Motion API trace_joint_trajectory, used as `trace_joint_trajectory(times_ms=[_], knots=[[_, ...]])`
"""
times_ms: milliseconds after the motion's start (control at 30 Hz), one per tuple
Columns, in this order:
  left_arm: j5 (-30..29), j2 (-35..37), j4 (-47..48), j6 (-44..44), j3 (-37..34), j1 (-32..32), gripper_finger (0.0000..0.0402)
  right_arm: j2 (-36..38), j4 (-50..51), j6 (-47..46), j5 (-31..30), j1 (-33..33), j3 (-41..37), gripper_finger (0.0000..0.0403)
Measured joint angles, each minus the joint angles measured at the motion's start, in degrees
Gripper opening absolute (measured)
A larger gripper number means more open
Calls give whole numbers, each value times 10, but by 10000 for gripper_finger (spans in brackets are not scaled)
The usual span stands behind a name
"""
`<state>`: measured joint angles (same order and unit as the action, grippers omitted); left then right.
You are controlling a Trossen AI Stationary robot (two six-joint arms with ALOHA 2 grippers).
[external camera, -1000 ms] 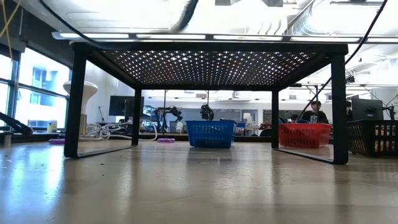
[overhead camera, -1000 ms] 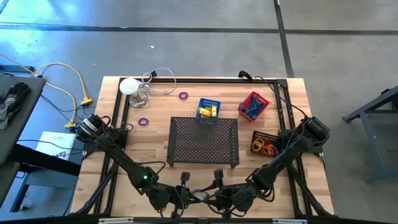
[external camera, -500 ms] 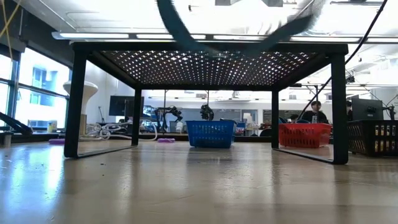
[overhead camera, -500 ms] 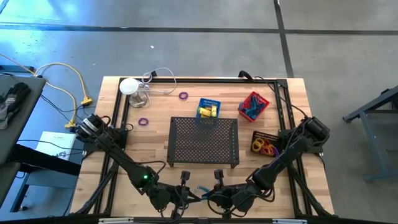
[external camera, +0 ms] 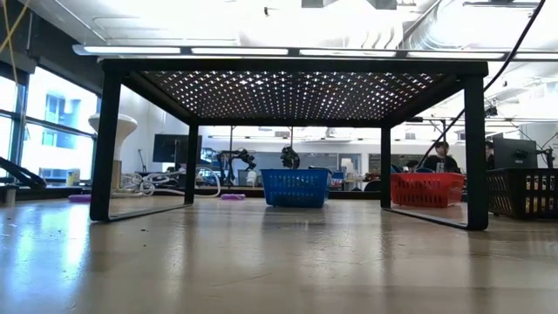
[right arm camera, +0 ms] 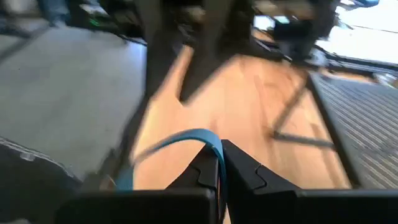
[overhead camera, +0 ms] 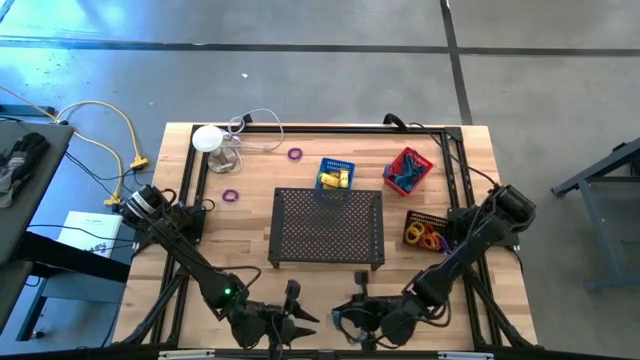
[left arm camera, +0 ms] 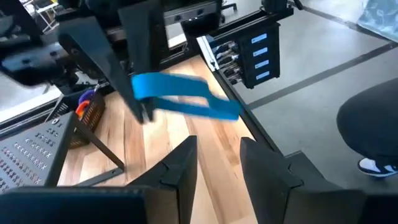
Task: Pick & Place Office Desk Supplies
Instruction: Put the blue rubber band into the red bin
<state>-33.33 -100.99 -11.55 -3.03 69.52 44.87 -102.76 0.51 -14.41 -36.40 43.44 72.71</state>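
I hold the blue rubber band (right arm camera: 180, 144) pinched in the right fingers (right arm camera: 221, 167), just in front of the black mesh stand (overhead camera: 328, 227). The left fingers (left arm camera: 217, 163) stand apart, empty. The band looks light and floppy; grip the strand itself.

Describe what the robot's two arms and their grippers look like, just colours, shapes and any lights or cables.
Both arms are dark, nearly black, built of slim jointed links on rounded bases at the table's side edges. The left arm shows a small green light near its wrist. Thin dark cables run along the right arm. The left gripper has two flat, dark, wedge-shaped fingers; the right gripper has two similar fingers.
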Motion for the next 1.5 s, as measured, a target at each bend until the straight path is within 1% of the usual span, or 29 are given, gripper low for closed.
trace_joint_trajectory(times_ms=[100, 167, 233, 433, 567, 667, 800, 900, 967, 1033, 1100, 1133, 1233, 1300, 1367, 1433, 1500], knots=[[2, 0, 9, 31, 0, 0, 120, 19, 68, -41, -49, 26, 0, 2], [2, 0, 29, 64, 0, 0, 121, 39, 116, -83, -71, 43, 0, 2], [2, 0, 50, 77, 0, 0, 121, 59, 157, -121, -108, 60, 0, 2], [2, 2, 75, 76, 0, 0, 121, 126, 295, -199, -268, 100, 0, 2], [2, 3, 85, 75, 0, -2, 121, 180, 371, -230, -370, 101, 0, 2], [2, 3, 112, 65, 0, -3, 121, 219, 419, -235, -407, 88, 0, 2], [3, 3, 161, 72, 0, -5, 121, 281, 473, -235, -416, 55, 0, 2], [3, 3, 168, 84, 0, -5, 122, 326, 550, -267, -414, 7, 0, 2], [3, 3, 169, 82, 0, -5, 122, 349, 625, -322, -403, -34, 0, 2], [3, 3, 170, 74, 0, -5, 122, 364, 708, -400, -385, -77, 0, 2], [3, 3, 175, 74, 0, -6, 122, 382, 779, -472, -366, -125, -15, 2], [3, 3, 177, 74, 0, -8, 122, 385, 800, -495, -367, -153, -25, 2], [4, 3, 186, 78, 0, -13, 122, 399, 830, -528, -357, -231, -65, 2], [7, 3, 186, 79, 0, -16, 122, 404, 822, -525, -344, -281, -94, 2], [13, 3, 187, 86, 0, -20, 122, 408, 812, -507, -331, -332, -124, 2], [18, 3, 186, 89, 0, -23, 122, 408, 792, -494, -306, -379, -151, 2], [23, 3, 187, 94, 0, -26, 122, 408, 744, -456, -285, -420, -180, 2]])
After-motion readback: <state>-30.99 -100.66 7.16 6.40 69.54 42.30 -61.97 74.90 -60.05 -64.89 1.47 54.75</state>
